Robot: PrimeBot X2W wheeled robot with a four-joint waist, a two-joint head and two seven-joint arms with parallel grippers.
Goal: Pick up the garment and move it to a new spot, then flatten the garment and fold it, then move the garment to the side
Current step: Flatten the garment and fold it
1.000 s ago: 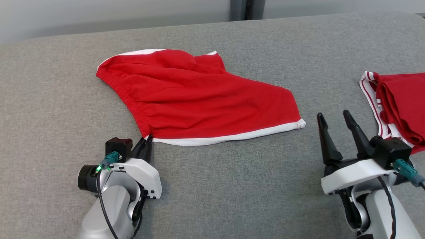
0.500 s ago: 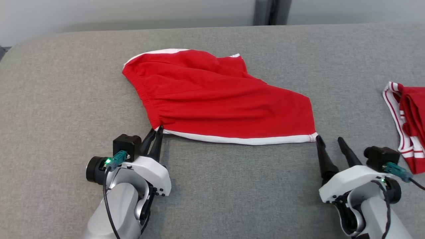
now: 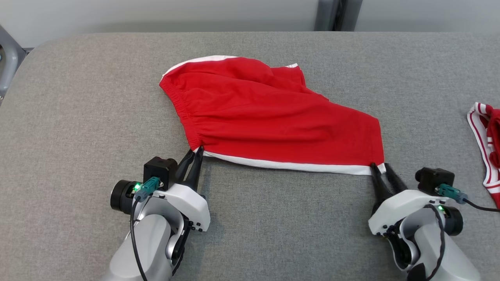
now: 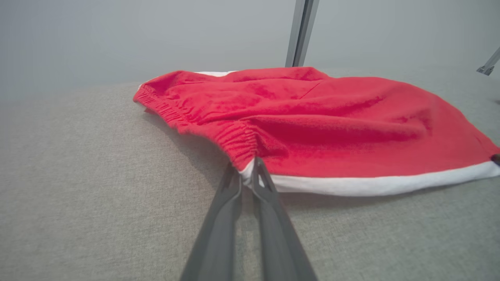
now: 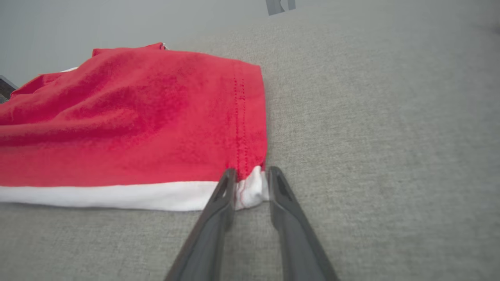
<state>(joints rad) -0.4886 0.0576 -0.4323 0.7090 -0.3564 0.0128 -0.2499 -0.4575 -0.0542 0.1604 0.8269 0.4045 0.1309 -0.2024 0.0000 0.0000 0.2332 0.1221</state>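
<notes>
So: left claw (image 3: 198,150) (image 4: 247,171), fingers pressed together on the near left corner of the red shorts (image 3: 273,117) (image 4: 332,128) (image 5: 136,117), right where the gathered waistband meets the white hem. Pinches the cloth just off the table (image 3: 78,117), wrist low, toward the near edge and left of centre.

Right claw (image 3: 379,167) (image 5: 252,173), toward the near right: fingers narrowed but apart, one on either side of the shorts' near right corner, with the white hem tip filling the gap between them. Cannot tell whether squeezed firmly or merely touching.

Between the two claws, white hem stretched in a nearly straight line along the near side of the shorts. Beyond it, red cloth spread over the middle of the table, lightly wrinkled, waistband slanting toward the far left, a bunched fold and a strip of white trim at the far side.

Well apart, at the table's right edge, a second red garment with white stripes (image 3: 486,144), cut off by the frame.
</notes>
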